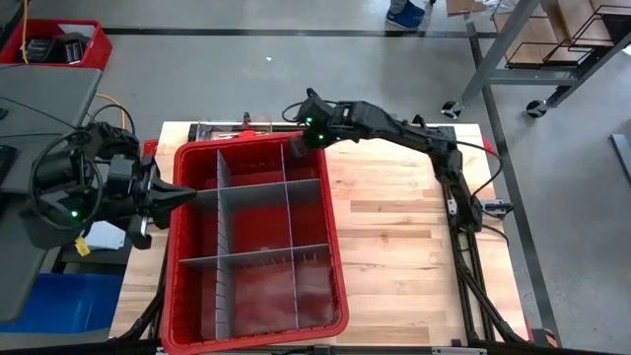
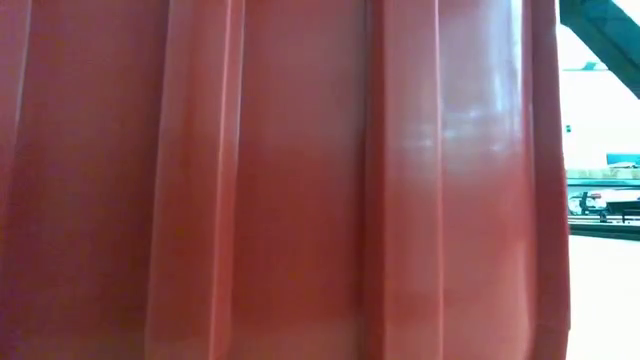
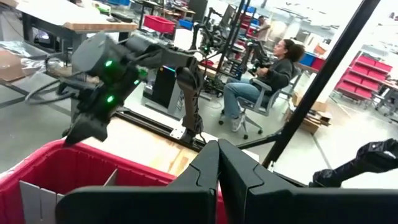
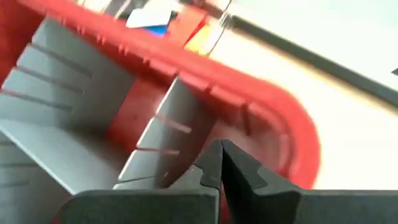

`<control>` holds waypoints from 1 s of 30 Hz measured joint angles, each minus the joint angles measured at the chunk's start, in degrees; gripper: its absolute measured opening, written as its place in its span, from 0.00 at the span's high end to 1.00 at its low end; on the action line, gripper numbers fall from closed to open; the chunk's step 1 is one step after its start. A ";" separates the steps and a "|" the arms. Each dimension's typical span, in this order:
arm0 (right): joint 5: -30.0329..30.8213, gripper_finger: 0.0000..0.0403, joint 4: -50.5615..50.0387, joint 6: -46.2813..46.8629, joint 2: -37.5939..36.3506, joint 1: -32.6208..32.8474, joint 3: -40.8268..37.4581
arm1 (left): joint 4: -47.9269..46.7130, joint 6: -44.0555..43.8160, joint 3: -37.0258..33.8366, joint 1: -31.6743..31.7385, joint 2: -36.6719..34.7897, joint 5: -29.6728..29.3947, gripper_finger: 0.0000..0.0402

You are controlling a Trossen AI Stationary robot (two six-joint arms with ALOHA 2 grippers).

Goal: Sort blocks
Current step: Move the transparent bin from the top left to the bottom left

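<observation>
We see the blocks (image 4: 163, 23) beyond the bin's (image 1: 192, 325) far rim, nearest our right gripper (image 1: 299, 146); both grippers' jaws are clenched, empty.

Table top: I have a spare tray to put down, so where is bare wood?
Bare table lies between the red bin and the right arm's base. Crowded: the far edge, where the right gripper hovers, and the bin's left rim at the left gripper.
</observation>
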 joint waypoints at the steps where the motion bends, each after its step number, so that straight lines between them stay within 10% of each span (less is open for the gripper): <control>1: -1.32 1.00 0.01 -0.04 0.60 -0.33 0.00 | 0.34 -0.02 0.00 0.00 0.30 -0.18 1.00; 8: -6.84 1.00 -3.90 -0.14 6.46 1.28 -0.02 | 0.64 -2.73 -0.02 -0.02 3.04 -0.55 1.00; 18: 7.08 1.00 -27.38 -8.45 6.42 -1.28 -0.03 | 0.65 -4.40 -0.02 -0.02 3.14 -0.67 1.00; 30: 10.45 1.00 -27.07 -11.57 0.82 -9.08 -0.04 | 0.53 -4.45 -0.02 -0.02 2.80 -0.53 1.00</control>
